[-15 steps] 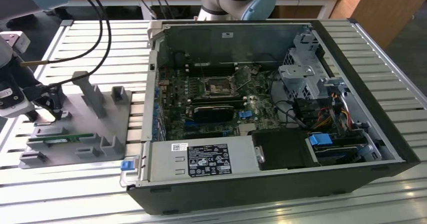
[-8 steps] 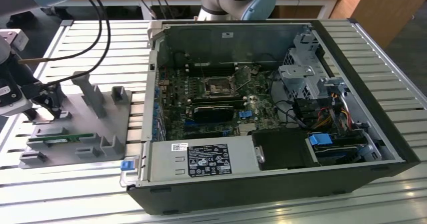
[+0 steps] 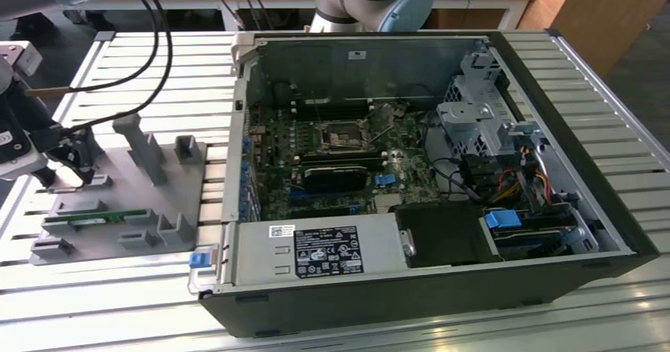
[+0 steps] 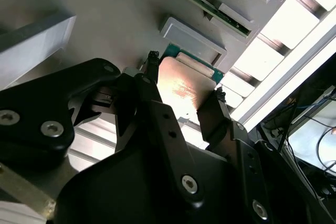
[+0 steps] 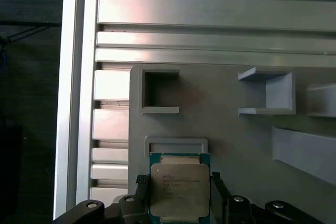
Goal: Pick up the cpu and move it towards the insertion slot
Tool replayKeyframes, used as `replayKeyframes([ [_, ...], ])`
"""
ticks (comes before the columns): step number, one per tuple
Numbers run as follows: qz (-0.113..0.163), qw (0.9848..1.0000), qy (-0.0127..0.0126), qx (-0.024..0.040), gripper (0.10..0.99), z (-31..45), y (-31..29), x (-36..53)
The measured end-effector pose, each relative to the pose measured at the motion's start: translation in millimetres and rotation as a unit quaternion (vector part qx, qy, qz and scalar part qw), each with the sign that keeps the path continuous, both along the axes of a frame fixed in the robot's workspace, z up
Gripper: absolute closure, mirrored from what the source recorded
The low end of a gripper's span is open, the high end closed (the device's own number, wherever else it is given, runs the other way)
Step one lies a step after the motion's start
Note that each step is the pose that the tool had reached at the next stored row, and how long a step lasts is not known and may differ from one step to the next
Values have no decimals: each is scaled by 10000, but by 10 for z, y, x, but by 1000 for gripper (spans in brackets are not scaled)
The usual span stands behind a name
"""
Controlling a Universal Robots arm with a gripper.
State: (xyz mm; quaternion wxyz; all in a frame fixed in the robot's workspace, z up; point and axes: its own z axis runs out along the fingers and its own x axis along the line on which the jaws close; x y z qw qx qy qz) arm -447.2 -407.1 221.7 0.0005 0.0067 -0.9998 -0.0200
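The gripper (image 5: pixel 178 182) is clenching the cpu (image 5: pixel 179 190) by two opposite edges, its black fingers (image 5: pixel 143 186) pressing against either side in both wrist views. The chip's pale metal top is facing the first wrist camera, with a green rim showing around it. It is sitting over the grey fixture plate (image 5: pixel 226 129), just beside a small raised rectangular frame (image 5: pixel 176 144); whether it is lifted clear of the plate cannot be told.

At the exterior view's left, the gripper (image 3: pixel 71 164) is hanging over the plate among upright grey posts (image 3: pixel 141 144), and a green memory stick (image 3: pixel 89 220) is lying in a holder lower down. The insertion slot (image 3: pixel 344 135) is sitting well apart, on the motherboard (image 3: pixel 274 172) inside the open computer case (image 3: pixel 419 289) at mid-frame, with the case's side wall (image 3: pixel 243 85) standing between. The arm's wrist (image 3: pixel 12 136) is entering from the left edge, pointing downward, with black cables (image 3: pixel 157 38) looping from the upper left.
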Motion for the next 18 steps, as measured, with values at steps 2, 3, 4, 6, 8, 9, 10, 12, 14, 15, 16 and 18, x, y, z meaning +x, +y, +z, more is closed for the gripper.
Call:
replayKeyframes([
  [2, 0, 10000, -1, 1, 541, 16, 0, 0],
  [3, 0, 10000, 0, 0, 541, 27, 0, 0],
  [4, 0, 10000, -1, 0, 541, 37, 0, 0],
  [6, 0, 10000, -1, 0, 541, 57, 0, 0],
  [8, 0, 10000, -1, 0, 541, 73, 0, 0],
  [9, 0, 10000, -1, 0, 541, 81, 0, 0],
  [10, 0, 10000, 0, 0, 541, 89, 1, 0],
  [12, 0, 10000, -1, 0, 541, 106, 1, 0],
  [14, 0, 10000, 0, 0, 541, 124, 1, 0],
  [15, 0, 10000, 0, 0, 541, 133, 2, 0],
  [16, 0, 10000, 0, 0, 541, 143, 2, 0],
  [18, 0, 10000, 0, 0, 541, 163, 2, 0],
])
